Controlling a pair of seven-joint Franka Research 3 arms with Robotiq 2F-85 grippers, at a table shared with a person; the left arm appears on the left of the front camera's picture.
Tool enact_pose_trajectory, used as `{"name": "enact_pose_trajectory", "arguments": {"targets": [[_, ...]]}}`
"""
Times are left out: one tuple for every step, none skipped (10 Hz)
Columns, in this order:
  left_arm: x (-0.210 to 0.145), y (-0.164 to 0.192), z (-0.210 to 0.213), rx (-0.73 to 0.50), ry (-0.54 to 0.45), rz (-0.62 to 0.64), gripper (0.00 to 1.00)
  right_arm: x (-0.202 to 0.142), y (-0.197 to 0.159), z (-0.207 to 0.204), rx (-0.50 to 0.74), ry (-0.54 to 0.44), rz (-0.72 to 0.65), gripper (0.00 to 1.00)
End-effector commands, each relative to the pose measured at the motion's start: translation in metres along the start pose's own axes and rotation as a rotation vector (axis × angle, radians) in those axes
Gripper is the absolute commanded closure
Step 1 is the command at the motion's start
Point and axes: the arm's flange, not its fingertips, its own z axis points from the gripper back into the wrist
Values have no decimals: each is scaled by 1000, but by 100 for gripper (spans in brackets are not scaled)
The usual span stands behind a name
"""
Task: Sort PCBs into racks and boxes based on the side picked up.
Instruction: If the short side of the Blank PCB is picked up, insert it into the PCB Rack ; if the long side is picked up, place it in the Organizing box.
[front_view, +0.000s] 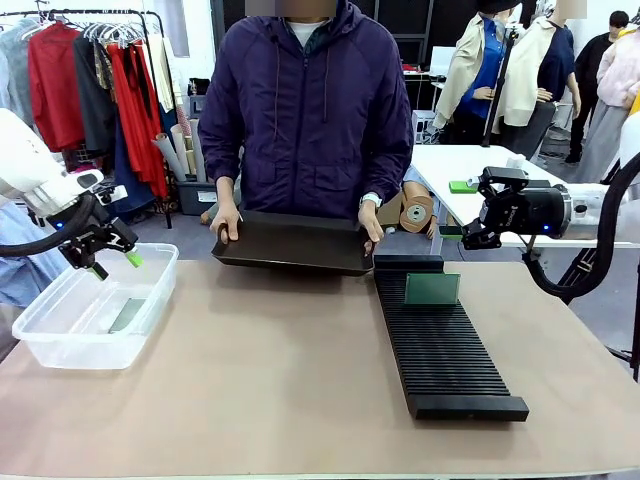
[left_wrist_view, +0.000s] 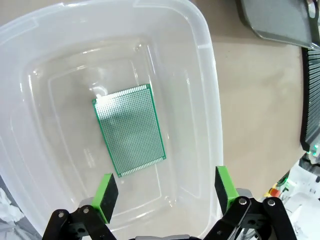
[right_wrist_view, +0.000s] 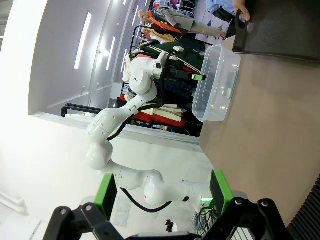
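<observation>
The left gripper (front_view: 112, 263) hangs released above the clear box (front_view: 60, 335), its green pads (left_wrist_view: 107, 196) spread wide with nothing between them. Directly below, one PCB (left_wrist_view: 129, 130) lies flat on the box floor, grid face up, apart from the walls. The box sits at the left end of the desk (front_view: 270, 400). The right gripper (front_view: 468, 218) hovers released off the far right edge of the desk, well apart from the work items; its wrist view shows its pads (right_wrist_view: 106, 192) separated and gripping nothing. The black rack (front_view: 445, 345) lies on the right half of the desk, running from the far side toward the robot. A second PCB (front_view: 431, 289) stands upright in a slot near the rack's far end. At the far edge of the desk, the person's hands (front_view: 226, 222) hold a dark tray (front_view: 295, 243) by both ends.
</observation>
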Motion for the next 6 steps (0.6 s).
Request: {"name": "enact_pose_trajectory", "arguments": {"targets": [[-9, -9, 2, 42, -3, 21, 0, 0, 2, -1, 4, 3, 14, 0], [-10, -10, 4, 45, -5, 24, 0, 0, 2, -1, 4, 3, 14, 0], [-9, -9, 3, 45, -3, 28, 0, 0, 2, -1, 4, 3, 14, 0], [-8, -10, 3, 45, 0, 28, 0, 0, 2, -1, 4, 3, 14, 0], [-6, -11, 2, 44, 1, 25, 0, 0, 2, -1, 4, 3, 14, 0], [-5, -12, 3, 43, 0, 21, 0, 0, 2, -1, 4, 3, 14, 0]]}}
